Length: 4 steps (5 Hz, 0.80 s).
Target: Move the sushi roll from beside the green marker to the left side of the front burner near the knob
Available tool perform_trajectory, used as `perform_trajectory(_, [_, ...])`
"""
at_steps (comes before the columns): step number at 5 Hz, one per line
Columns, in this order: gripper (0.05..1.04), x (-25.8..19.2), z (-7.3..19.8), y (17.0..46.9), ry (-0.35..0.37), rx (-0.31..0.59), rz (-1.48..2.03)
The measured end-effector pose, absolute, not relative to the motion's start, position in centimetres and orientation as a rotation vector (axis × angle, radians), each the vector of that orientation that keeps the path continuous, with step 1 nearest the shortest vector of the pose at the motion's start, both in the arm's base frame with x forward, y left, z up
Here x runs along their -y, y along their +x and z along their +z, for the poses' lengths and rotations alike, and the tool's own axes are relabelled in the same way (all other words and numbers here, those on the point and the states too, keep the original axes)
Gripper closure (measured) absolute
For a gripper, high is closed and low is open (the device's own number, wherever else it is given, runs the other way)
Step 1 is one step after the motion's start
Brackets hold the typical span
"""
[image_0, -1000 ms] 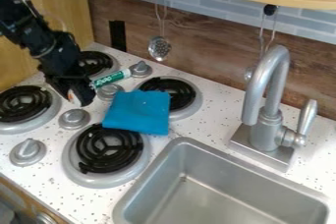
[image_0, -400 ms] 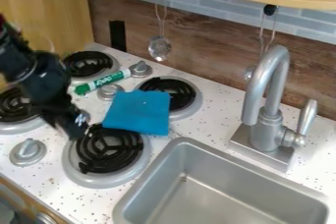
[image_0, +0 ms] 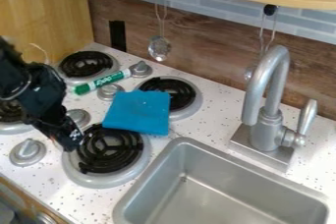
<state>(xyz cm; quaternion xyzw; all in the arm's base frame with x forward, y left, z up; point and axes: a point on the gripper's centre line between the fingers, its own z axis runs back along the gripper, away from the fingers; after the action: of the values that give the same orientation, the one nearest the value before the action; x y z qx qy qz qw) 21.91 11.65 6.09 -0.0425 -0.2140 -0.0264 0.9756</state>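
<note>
The black gripper (image_0: 70,144) hangs at the left edge of the front burner (image_0: 108,149), between it and the stove knobs. A blue cloth (image_0: 138,112) lies flat behind that burner and partly over the rear right burner (image_0: 172,92). Behind the gripper, a green and white marker (image_0: 101,82) rests on the stove top, one end by a silver knob (image_0: 140,69) and its middle near another knob (image_0: 110,92). The gripper touches neither cloth nor marker.
A metal sink (image_0: 187,148) with a grey faucet (image_0: 266,105) takes up the right side. A back left burner (image_0: 87,64) and a front left knob (image_0: 27,152) flank the arm. A slotted spoon (image_0: 159,48) hangs on the back wall.
The gripper has moved from beside the marker toward the front burner, uncovering the marker's green end and the back left burner. Cloth and marker have kept their places.
</note>
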Motion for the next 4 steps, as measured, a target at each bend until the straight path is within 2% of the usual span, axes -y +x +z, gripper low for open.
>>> perform_trajectory(4, [0.439, -7.1, 1.9, 25.3, -0.1, 0.354, -0.123])
